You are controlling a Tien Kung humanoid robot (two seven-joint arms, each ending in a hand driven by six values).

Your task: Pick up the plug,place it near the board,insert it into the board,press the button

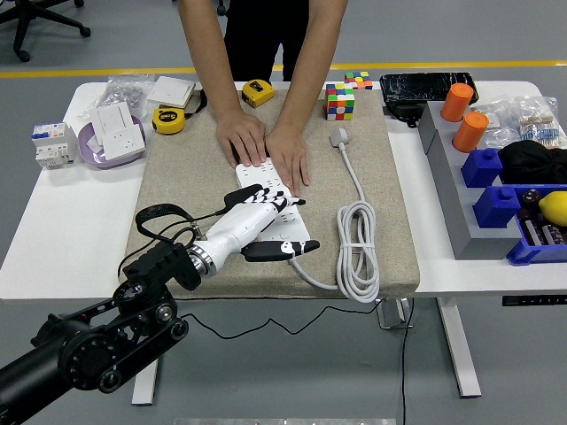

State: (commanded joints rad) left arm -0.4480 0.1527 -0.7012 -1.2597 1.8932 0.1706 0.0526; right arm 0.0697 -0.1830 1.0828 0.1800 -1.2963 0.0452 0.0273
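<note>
Plug already brought to the strip: white-fingered left hand [257, 217] hovers spread and empty over long white power strip [270, 208], black plug right beside the hand.

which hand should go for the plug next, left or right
Left, most likely. The left hand is already over the power strip on the mat, fingers spread and holding nothing, and the black plug is at the strip, by the fingers. No right arm is in view. A person's hands press the strip's far end.
</note>
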